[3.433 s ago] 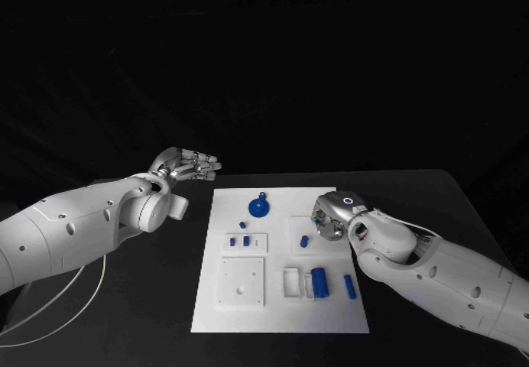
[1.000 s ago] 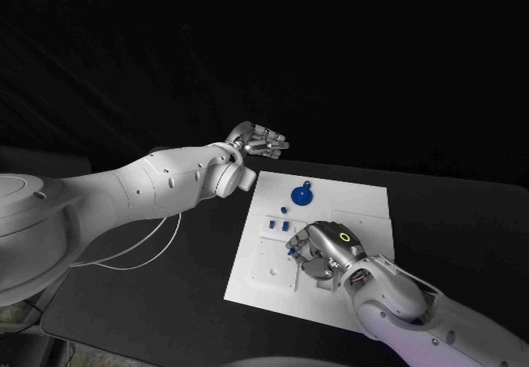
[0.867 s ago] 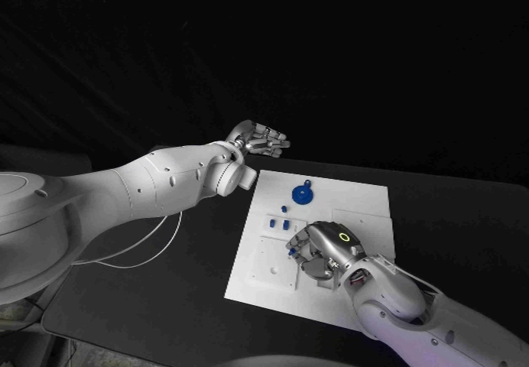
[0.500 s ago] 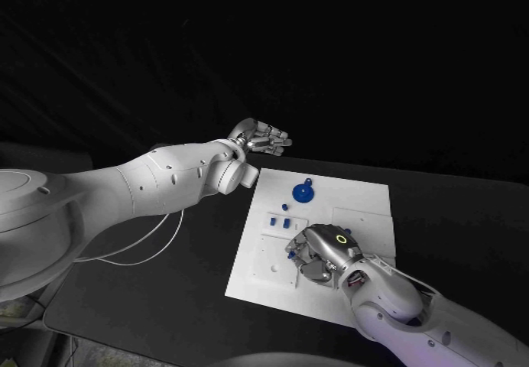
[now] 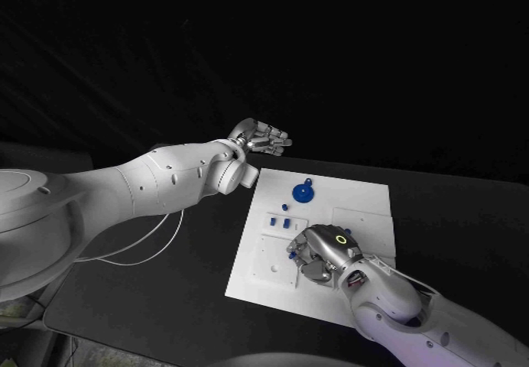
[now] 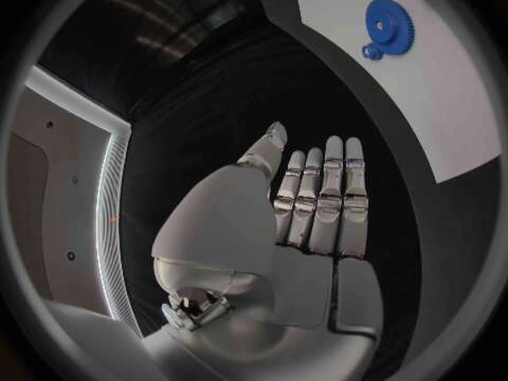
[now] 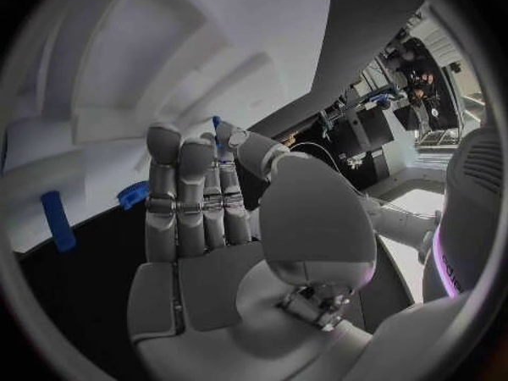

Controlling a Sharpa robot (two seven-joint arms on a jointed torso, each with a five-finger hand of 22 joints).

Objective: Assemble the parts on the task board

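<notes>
Since the earlier frame, the right hand (image 5: 322,254) had moved well across the board (image 5: 369,200), pinching a blue part (image 7: 217,128) between thumb and fingertip. The left hand (image 5: 261,140) hovered beyond the board's far corner, fingers straight, holding nothing; the gear (image 5: 303,192) lay well apart from both.

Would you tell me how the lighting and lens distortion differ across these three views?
Head view: dim, the white task board bright against black. Left wrist view: fisheye bends the board's straight edge; the blue gear stays crisp. Right wrist view: board glares white beyond the right hand.
</notes>
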